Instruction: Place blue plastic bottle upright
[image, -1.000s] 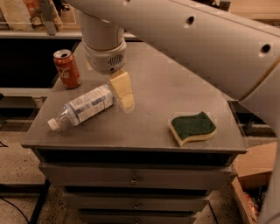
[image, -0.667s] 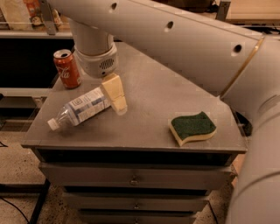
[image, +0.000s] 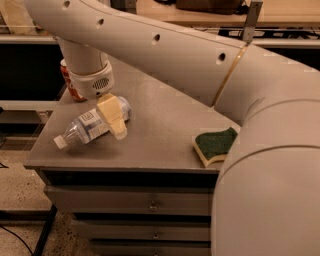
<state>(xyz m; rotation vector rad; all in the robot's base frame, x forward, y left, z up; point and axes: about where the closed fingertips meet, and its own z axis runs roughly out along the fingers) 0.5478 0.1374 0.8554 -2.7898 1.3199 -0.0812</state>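
Note:
The blue plastic bottle (image: 86, 128) lies on its side on the grey tabletop (image: 160, 125), near the left front corner. Its white cap points to the front left and its pale label faces up. My gripper (image: 114, 120) hangs from the white wrist just above the bottle's base end and overlaps it in the view. Whether it touches the bottle cannot be told. The large arm crosses the whole upper part of the view.
A red soda can (image: 70, 89) stands at the back left, mostly hidden behind the wrist. A green and yellow sponge (image: 215, 145) lies at the right front. The table has drawers below, and its left and front edges are close to the bottle.
The arm has swung left and lower, bringing the gripper from beside the bottle's base to over it. The can is now mostly covered. The bottle and sponge have not moved.

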